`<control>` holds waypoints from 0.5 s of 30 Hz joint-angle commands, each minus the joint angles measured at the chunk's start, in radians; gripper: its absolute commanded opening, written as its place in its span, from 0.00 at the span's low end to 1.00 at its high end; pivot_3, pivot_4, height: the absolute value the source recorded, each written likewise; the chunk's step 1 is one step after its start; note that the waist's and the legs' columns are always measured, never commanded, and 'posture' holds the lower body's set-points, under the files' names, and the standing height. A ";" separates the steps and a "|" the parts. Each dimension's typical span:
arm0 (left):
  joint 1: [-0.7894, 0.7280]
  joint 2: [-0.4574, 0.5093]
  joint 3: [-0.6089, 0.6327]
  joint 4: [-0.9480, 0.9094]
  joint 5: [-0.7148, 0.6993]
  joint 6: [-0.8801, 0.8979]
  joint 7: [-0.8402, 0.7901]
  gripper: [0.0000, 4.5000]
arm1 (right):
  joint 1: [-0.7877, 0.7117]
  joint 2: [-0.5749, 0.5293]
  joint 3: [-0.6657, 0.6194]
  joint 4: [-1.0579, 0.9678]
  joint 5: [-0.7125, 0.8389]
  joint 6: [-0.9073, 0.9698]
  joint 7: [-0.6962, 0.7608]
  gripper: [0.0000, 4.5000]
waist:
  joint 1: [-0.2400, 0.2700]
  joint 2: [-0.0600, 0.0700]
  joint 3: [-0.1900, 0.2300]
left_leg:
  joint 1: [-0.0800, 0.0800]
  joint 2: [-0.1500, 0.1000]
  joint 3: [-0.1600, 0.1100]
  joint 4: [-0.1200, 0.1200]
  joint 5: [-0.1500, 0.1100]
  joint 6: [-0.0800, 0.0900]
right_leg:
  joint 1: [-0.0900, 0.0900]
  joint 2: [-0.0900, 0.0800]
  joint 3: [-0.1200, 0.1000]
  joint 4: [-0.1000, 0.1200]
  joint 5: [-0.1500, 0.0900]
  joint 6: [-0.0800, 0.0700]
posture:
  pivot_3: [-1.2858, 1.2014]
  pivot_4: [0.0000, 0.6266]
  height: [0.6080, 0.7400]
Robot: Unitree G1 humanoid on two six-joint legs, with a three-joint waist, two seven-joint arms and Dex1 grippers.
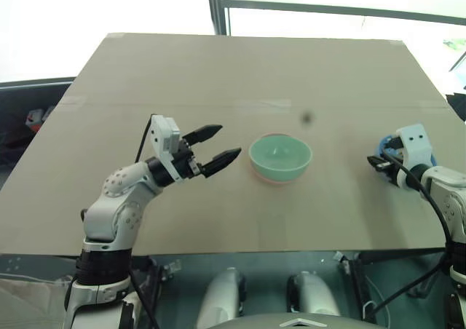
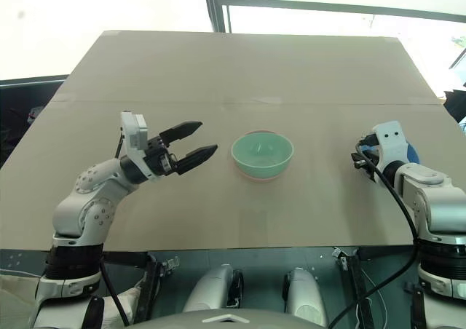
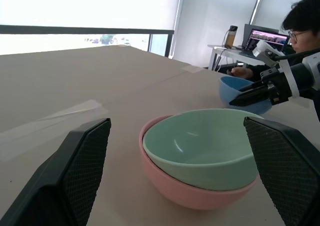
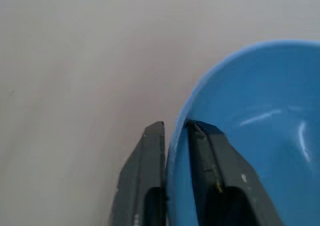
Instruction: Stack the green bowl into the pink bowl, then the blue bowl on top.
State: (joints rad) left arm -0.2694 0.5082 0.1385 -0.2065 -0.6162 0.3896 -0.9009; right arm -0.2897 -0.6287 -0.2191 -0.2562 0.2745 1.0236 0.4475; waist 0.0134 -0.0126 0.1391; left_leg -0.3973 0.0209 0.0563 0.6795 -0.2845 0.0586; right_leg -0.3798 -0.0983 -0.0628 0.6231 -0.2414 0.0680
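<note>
My right gripper [image 4: 175,131] clamped on blue bowl [image 4: 260,136] rim — one finger inside, one outside; bowl near right edge of tabletop [image 1: 218,74]. My left gripper [image 1: 216,147] held apart, above tabletop, just left of stacked bowls, touching nothing. Green bowl [image 1: 280,156] nested in pink bowl [image 3: 185,193] — both upright, mid-tabletop, nearer front edge. Blue bowl well apart from that stack.

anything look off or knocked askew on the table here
Not much. The green bowl sits slightly tilted, nested in the pink bowl, and the blue bowl is upright, its rim pinched by the right gripper.
</note>
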 commanded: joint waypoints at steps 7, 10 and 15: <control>-0.010 0.003 0.004 -0.006 0.015 -0.032 0.005 1.00 | -0.059 -0.028 0.006 -0.252 0.178 -0.129 0.187 0.02 | -0.001 0.001 0.001 | 0.000 0.000 0.000 -0.001 0.000 0.000 | 0.000 0.000 0.000 0.000 0.000 0.000 | 0.52 0.24 1.00; -0.003 0.007 0.003 0.005 0.025 -0.040 -0.001 1.00 | -0.161 0.010 0.029 -0.371 0.343 -0.066 0.234 0.02 | -0.009 0.002 0.001 | 0.000 0.001 0.000 -0.001 0.000 0.000 | -0.001 0.001 0.001 0.000 0.000 0.000 | 0.52 0.24 1.00; 0.006 0.005 0.004 0.008 0.034 -0.047 0.001 1.00 | -0.279 0.003 0.183 -0.463 0.418 -0.013 0.240 0.02 | 0.007 0.000 0.001 | -0.002 -0.002 -0.005 -0.001 0.000 0.000 | 0.000 -0.002 -0.003 -0.001 0.000 0.000 | 0.52 0.24 1.00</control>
State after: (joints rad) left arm -0.2628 0.5093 0.1383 -0.1825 -0.5802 0.3627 -0.8991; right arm -0.5317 -0.6089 -0.1037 -0.6758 0.6845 1.0064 0.6782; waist 0.0202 -0.0128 0.1398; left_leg -0.4001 0.0181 0.0510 0.6792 -0.2850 0.0595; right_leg -0.3797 -0.1010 -0.0654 0.6218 -0.2414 0.0678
